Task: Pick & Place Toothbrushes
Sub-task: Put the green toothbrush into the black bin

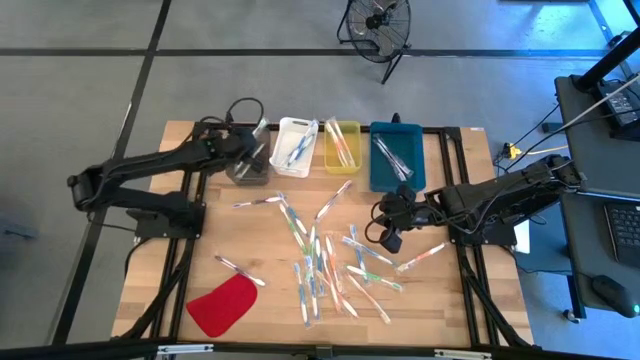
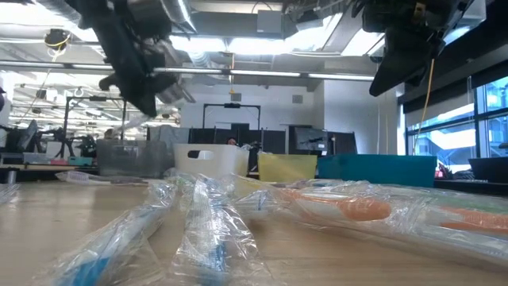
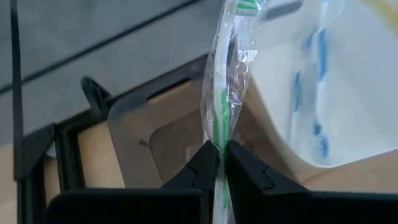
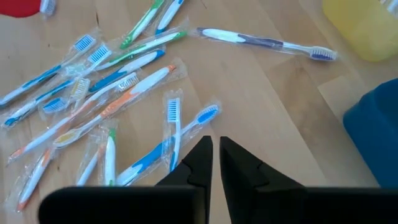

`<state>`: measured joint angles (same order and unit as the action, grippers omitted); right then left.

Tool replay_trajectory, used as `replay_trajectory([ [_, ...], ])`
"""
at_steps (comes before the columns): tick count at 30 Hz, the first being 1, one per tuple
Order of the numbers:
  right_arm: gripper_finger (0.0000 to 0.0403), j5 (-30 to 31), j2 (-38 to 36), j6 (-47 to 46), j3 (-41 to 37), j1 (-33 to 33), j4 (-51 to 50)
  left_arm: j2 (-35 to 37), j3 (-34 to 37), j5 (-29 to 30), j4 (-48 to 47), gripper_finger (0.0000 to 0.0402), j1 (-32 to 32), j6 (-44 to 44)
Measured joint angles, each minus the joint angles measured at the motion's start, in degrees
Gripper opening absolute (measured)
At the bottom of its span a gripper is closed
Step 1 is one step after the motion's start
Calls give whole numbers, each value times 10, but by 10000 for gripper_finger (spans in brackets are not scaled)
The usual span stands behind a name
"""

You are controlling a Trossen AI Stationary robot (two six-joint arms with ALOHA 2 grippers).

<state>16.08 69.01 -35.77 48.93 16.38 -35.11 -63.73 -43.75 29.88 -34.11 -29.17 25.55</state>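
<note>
The left gripper (image 3: 217, 155) has its fingers clamped on a green wrapped toothbrush (image 3: 225, 81) above the grey bin (image 1: 246, 170). The white bin (image 1: 296, 143), yellow bin (image 1: 342, 146) and blue bin (image 1: 395, 157) each hold toothbrushes. More toothbrushes (image 1: 325, 262) lie scattered on the surface (image 1: 200, 250). The right gripper (image 4: 214, 155) hovers over them, fingers nearly together, holding nothing.

We see the dark six-joint left arm reaching across the table's far left side, its left gripper (image 3: 216, 163) clamped on a green-handled toothbrush in clear wrap (image 3: 225, 81), which stands up between the two dark fingers (image 3: 200, 167). The dark right arm extends inward from the right edge, its right gripper (image 4: 214, 163) held above the tabletop, fingers nearly together with a narrow gap.
</note>
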Motion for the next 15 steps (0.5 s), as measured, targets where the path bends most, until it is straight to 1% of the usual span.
replay_trajectory([
  [6,31,-4,0,0,0,0,0,-57,0,-13,0,20,-36,-8],
  [15,17,-4,0,0,0,0,0,-100,0,-38,0,20,-64,-18],
])
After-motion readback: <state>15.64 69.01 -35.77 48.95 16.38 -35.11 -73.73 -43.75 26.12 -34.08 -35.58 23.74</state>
